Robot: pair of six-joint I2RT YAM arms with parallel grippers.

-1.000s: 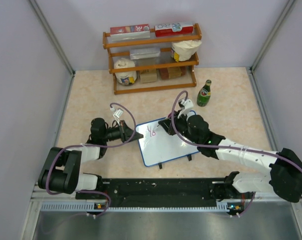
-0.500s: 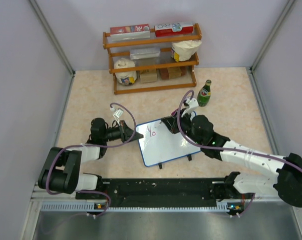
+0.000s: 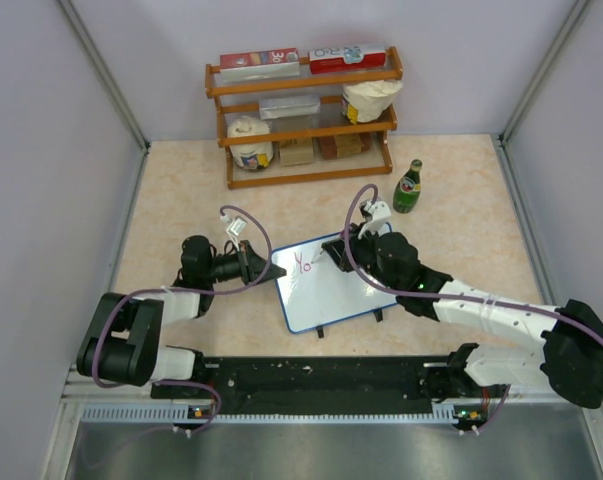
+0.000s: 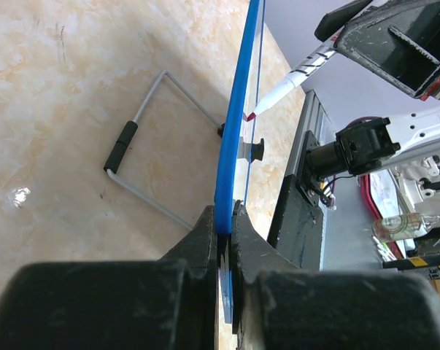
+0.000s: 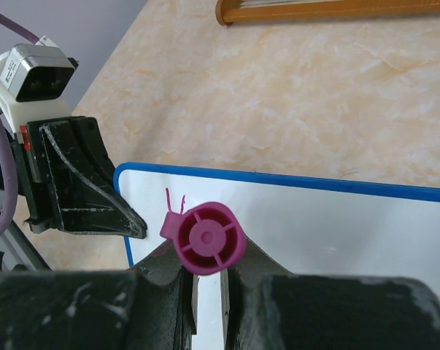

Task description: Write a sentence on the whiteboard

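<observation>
Top external view: two arms are working a whiteboard point(image 3: 326, 290) at the middle of the table point(image 3: 461, 220), nearer its front edge.
At the board's left edge the left gripper point(image 3: 268, 270) is pinching shut on the blue frame, while the right gripper point(image 3: 338, 250) is clamping tight around a pink-capped marker point(image 5: 207, 238), its tip meeting the white surface near the far-left corner, beside pink strokes point(image 3: 303, 263). A wooden rack point(image 3: 306, 115) and a green bottle point(image 3: 408, 187) are standing toward the table's far edge.

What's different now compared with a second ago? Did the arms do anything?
The right hand, gripping the marker, swung slightly toward the green bottle and came back to the whiteboard; the pink writing may have grown a touch. The left hand kept its clamp on the board's edge, and the board did not move.
</observation>
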